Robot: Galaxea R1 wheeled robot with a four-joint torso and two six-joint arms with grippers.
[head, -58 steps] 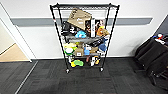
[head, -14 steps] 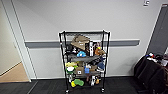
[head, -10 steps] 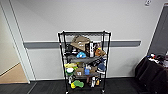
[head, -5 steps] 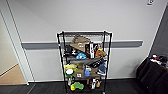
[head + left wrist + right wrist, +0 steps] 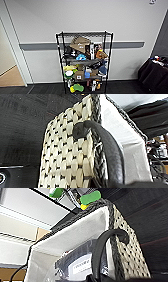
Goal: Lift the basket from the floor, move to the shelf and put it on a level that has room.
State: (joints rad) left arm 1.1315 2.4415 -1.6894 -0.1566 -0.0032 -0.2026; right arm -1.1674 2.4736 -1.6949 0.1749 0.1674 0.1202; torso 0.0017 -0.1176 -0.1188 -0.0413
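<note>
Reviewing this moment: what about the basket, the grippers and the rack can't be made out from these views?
- Left wrist view: the fingers at the basket handle are cut off by the frame's edge, so the grip is unreadable.
- Right wrist view: the same at the other handle; the dark packet label is blurred.
- Head view: the shelf items are too blurred to identify.

We read this as an office or lab storeroom: plain white wall (image 5: 100, 17) with grey rail (image 5: 37, 46), dark carpet floor (image 5: 120, 87), black wire shelf (image 5: 85, 62) crammed with boxes at 12 o'clock, black-draped surface (image 5: 155, 75) at 3 o'clock.
</note>
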